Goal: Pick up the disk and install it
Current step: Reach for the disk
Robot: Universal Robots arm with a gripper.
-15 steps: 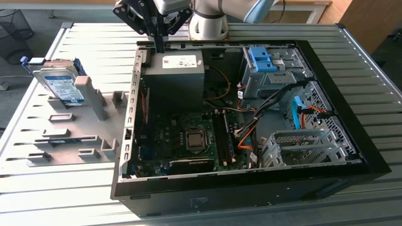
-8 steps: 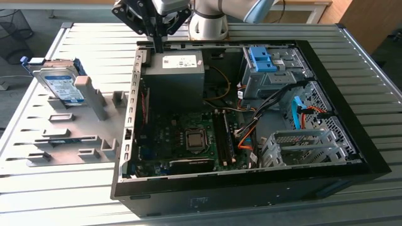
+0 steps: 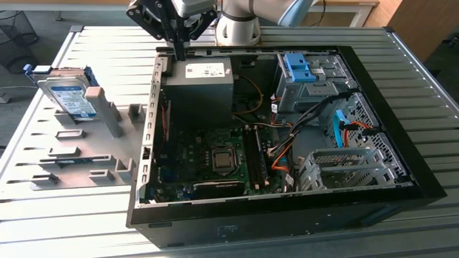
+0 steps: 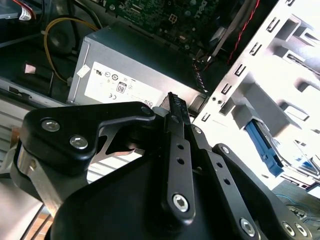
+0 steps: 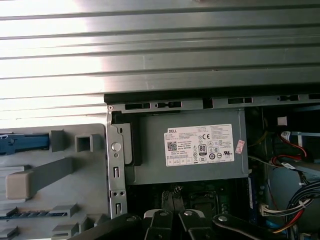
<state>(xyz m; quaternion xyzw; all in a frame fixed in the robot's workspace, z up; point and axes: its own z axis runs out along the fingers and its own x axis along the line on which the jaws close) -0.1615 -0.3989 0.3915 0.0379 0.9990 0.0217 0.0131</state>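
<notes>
Sunlit slatted metal table, wooden cabinet

The arm is pale silver-grey tubing with a light blue joint cap. Its gripper is matte black, built of flat angular link plates that narrow to a slim tip. In the second wrist view the plates carry shiny round-head screws and rows of small holes.

Disk: was silver, with a white-and-blue label and blue side rails.
Gripper: was black.
Power supply: was grey, with a white sticker.
Computer case: was black.
Bracket: was blue.
Table: was pale grey, ribbed in long stripes.
</notes>
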